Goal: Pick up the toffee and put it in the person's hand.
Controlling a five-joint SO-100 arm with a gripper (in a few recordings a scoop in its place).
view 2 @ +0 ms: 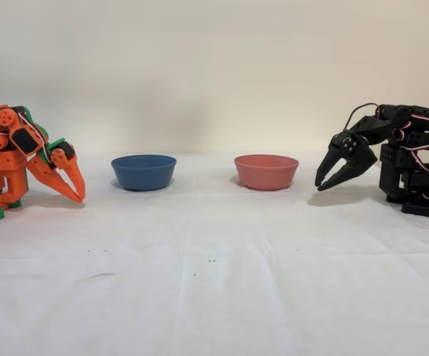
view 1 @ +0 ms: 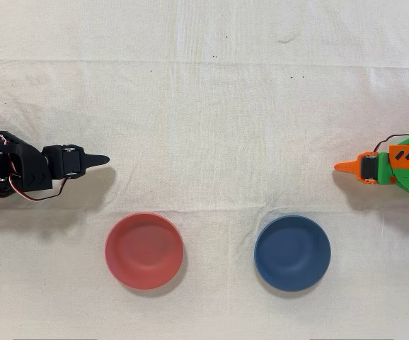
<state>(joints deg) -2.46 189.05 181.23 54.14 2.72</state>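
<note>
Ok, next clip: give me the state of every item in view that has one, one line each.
Black arm's gripper: folded back near its base, jaws shut, holding nothing.
Red bowl: upright on the cloth, empty.
Blue bowl: upright on the cloth, empty.
Orange arm: idle, folded at its own edge of the table.
White cloth: lying flat over the table, faintly creased, a few dark specks.

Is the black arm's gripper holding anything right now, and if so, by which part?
Nothing is held. The gripper is shut beside the red bowl, with nothing between its fingers.
</note>
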